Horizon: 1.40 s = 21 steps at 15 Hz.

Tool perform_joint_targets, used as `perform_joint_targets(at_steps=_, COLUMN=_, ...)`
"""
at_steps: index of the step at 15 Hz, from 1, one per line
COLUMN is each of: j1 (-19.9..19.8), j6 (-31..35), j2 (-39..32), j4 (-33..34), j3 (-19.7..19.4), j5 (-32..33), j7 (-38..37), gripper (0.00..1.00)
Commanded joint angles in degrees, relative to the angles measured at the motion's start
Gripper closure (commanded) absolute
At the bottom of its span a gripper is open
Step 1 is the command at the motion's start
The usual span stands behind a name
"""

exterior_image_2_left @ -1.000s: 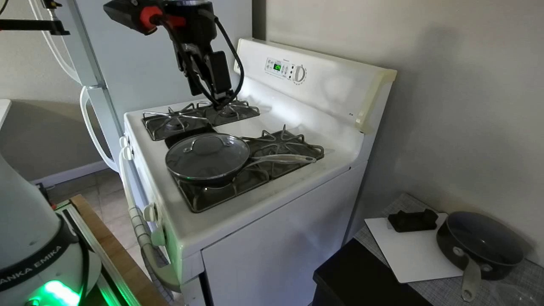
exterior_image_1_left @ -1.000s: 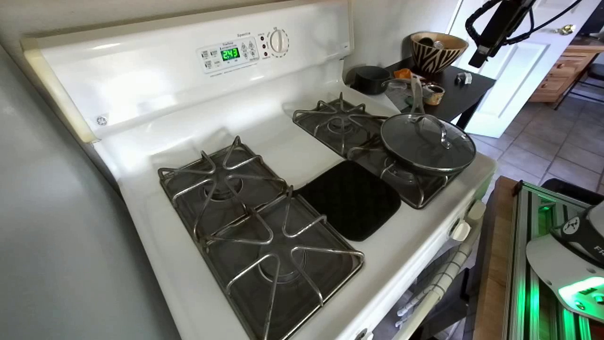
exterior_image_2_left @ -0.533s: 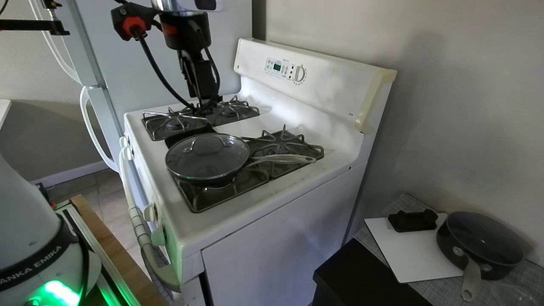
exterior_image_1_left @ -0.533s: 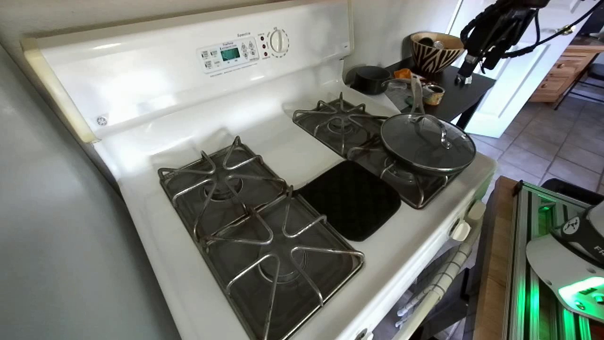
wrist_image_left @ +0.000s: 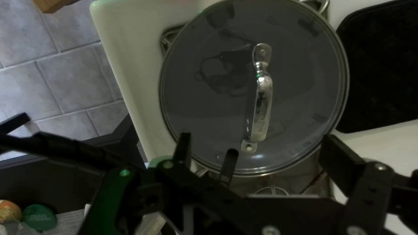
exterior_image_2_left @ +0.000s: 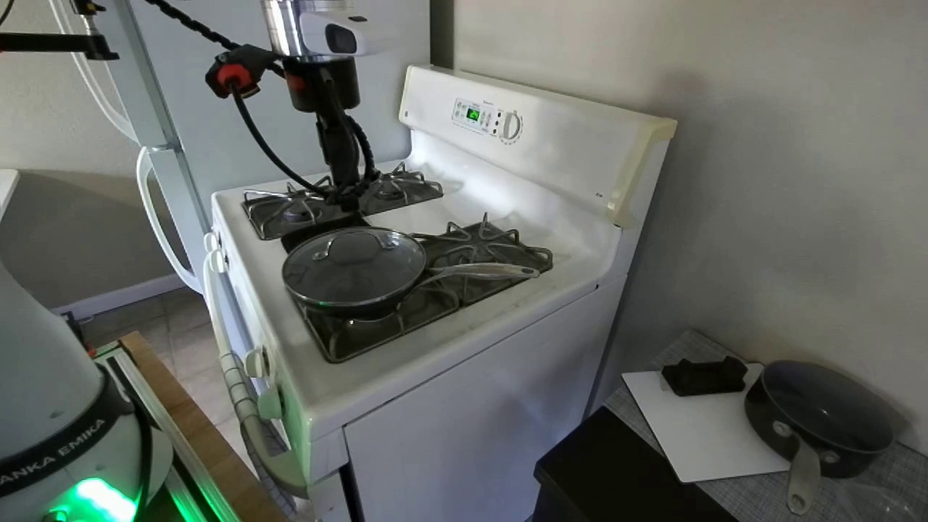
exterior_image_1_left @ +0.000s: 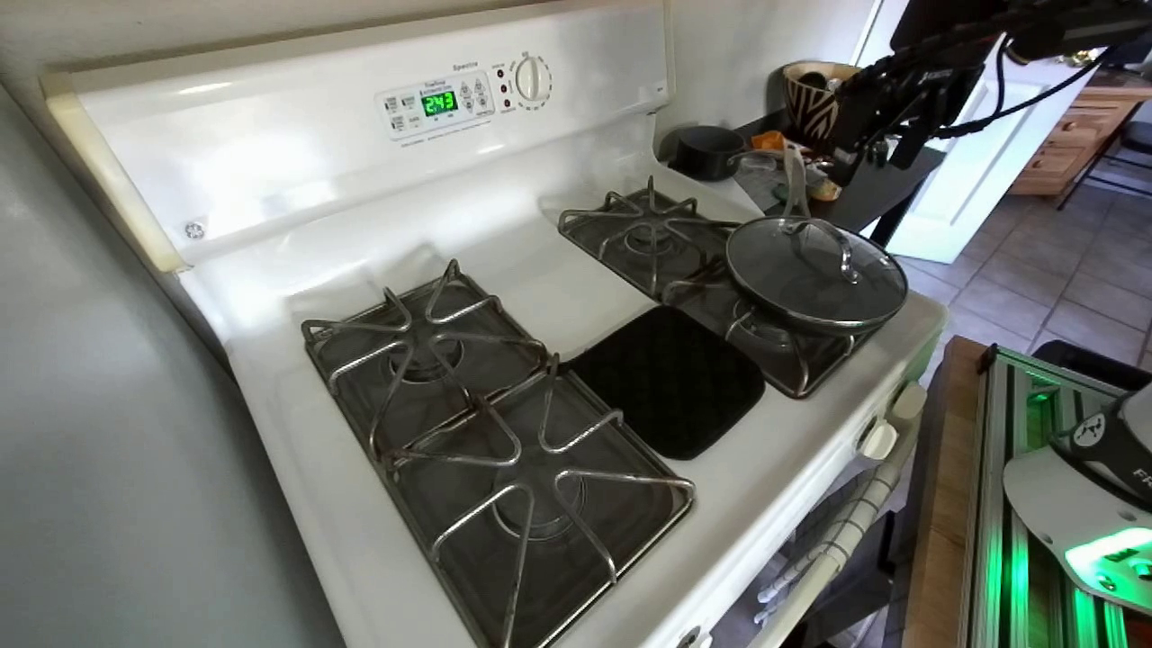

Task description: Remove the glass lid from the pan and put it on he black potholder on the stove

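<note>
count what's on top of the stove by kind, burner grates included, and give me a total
Glass lid: 1
Pan: 1
Black potholder: 1
Burner grates: 4
Total: 7

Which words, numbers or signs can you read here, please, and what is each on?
"2:43": green display.
"Spectra": stove back panel.
"ANKA EMIKA", cut off: robot base.
"FR", cut off: robot base too.
Too small or blurred: control labels, round stove badge, lid handle marks, lettering on a round green thing.
</note>
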<state>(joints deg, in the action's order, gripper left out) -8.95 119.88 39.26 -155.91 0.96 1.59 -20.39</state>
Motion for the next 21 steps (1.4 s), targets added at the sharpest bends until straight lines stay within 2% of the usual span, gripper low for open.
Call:
perform_joint_targets(at_steps=1, j1=0.00, j6=4.07, j2=-3.86, j4=-0.91, j3=1.86, j5=-1.26, j7=-3.19, gripper=0.00)
perform_joint_targets(at_steps=13, j1=0.80, j6=7.62, j2=-11.07, j4=-1.38, j3=2.10, j5=-1.74, j7=-4.30, gripper=0.01)
perform_joint_targets(at_steps=16, j1=1.02, j6=8.82, j2=-12.15, j4=-1.47, j3=2.08, j5=-1.98, j7=-4.34, gripper=0.13)
perform_joint_targets(at_steps=17, j1=1.08, j6=9.25, j2=-12.50, j4=-1.47, j3=2.09, j5=-2.04, j7=-4.34, gripper=0.12)
perform_joint_targets(at_steps=19, j1=1.20, j6=9.97, j2=-13.12, j4=-1.55, j3=2.12, j5=-2.11, j7=-4.39, gripper=0.18)
perform_joint_targets(at_steps=20, j1=1.23, j6=10.32, j2=-13.37, j4=-1.60, j3=2.14, j5=-2.09, j7=-4.44, gripper=0.16)
perform_joint_targets(at_steps=21, j1=1.27, j6=10.75, j2=-13.64, j4=-1.66, j3=2.14, j5=-2.11, j7=-4.46, gripper=0.21)
